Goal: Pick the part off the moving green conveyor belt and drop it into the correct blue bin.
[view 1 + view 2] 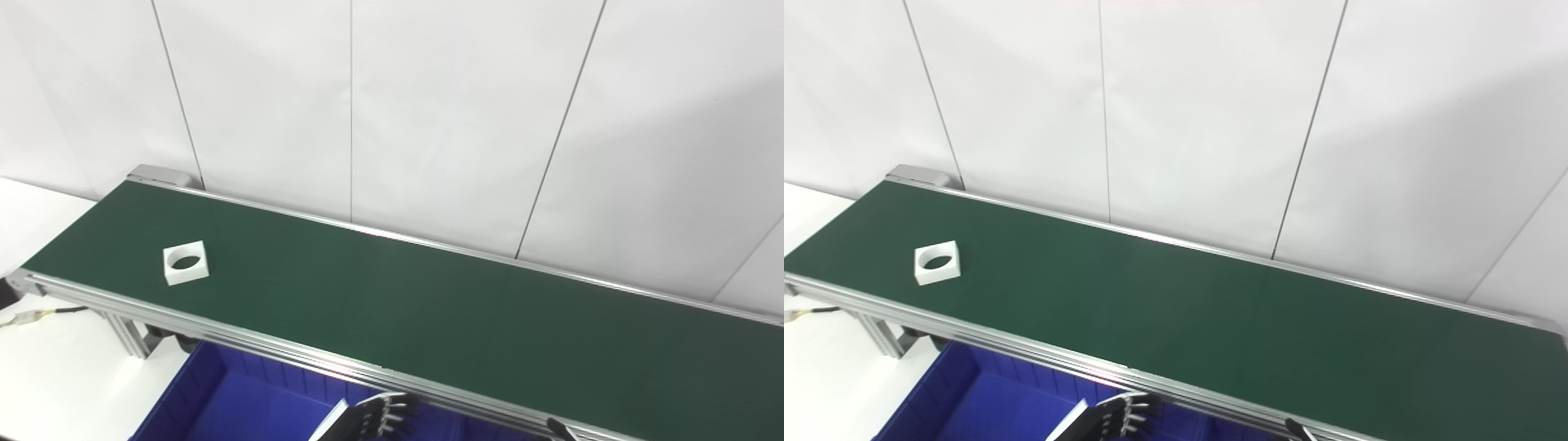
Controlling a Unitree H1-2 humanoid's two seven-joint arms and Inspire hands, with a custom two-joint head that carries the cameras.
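Left eye view: one white part on the belt, well apart from the left hand, whose fingers spread, empty, over one bin.

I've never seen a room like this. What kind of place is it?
Probably a factory-style sorting station or robot test lab. A long green conveyor belt on a metal frame carries one white square part with a round hole, and a blue bin waits below its near edge, beside a robot hand.

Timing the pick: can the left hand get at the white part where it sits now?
Probably not yet. The left hand is low over the blue bin, in front of the belt; the part lies far off near the belt's left end. Nothing blocks the way.
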